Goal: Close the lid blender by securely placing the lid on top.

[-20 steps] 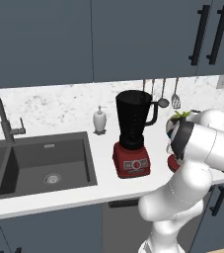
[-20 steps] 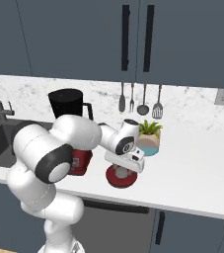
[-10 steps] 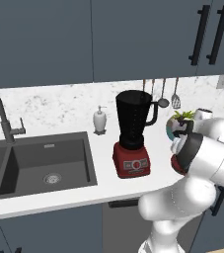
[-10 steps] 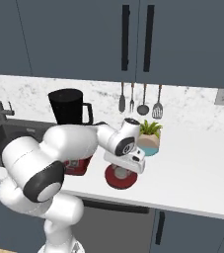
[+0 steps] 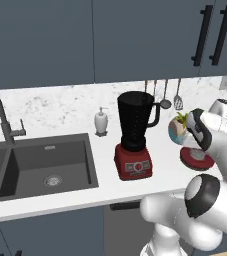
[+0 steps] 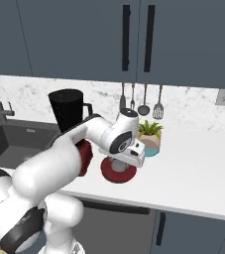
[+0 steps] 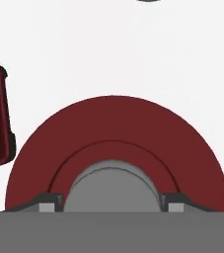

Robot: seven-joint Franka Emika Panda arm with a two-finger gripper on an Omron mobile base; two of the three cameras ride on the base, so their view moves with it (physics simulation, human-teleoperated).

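My gripper (image 7: 111,207) hangs directly over the lid (image 7: 117,148), which is held just above the white counter (image 6: 193,163), red face and grey cap (image 7: 111,185) turned up toward my hand. In the hand view the two fingertips (image 7: 47,203) sit on either side of the cap, spread about as wide as it and holding it.

The lid (image 6: 118,169) is to the right of the blender (image 5: 135,135) and just in front of a small potted plant (image 6: 148,135). The right base view shows my hand low over the disc, hiding its middle. The left base view shows what that one hides: the blender's red base (image 5: 133,162) with its buttons, the black jar upright with its mouth open and its handle toward the lid (image 5: 197,158), and a soap dispenser (image 5: 101,121) beside a sink (image 5: 35,165).
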